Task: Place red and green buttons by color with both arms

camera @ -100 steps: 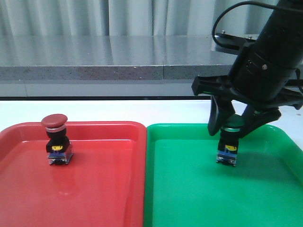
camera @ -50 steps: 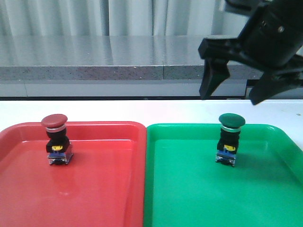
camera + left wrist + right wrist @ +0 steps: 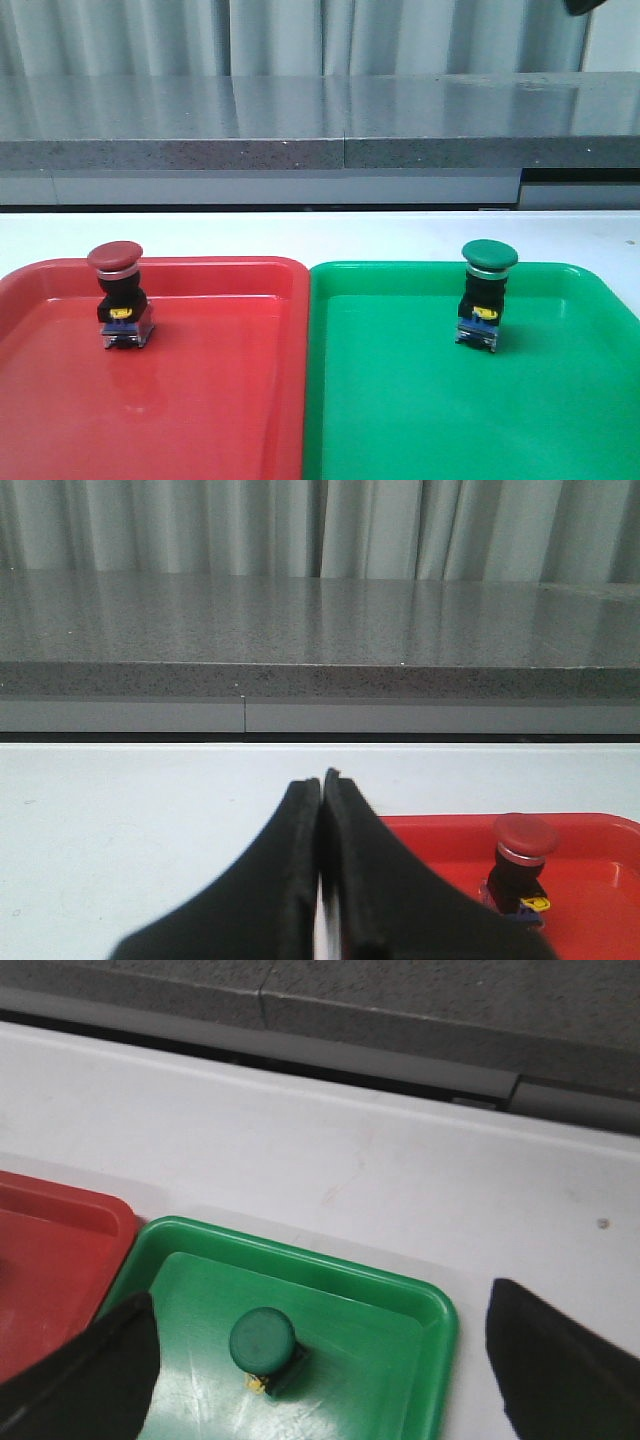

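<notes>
Fingers (image 3: 300, 880) of my left gripper (image 3: 321, 880) are pressing flat against each other with nothing between them, while my right gripper (image 3: 320, 1360) is spreading its 2 fingers (image 3: 90, 1375) wide apart, gripping nothing.

Both trays are lying side by side on the white table (image 3: 320, 235), edges touching: the red tray (image 3: 200, 400) on my left, the green tray (image 3: 420, 420) on my right.

My red button (image 3: 121, 298) is standing upright in the red tray's far left part, its long axis vertical, cap pointing up and clear base sitting on the tray floor. My green button (image 3: 486, 296) is standing the same way in the green tray's far part, cap up, well apart from the red one.
</notes>
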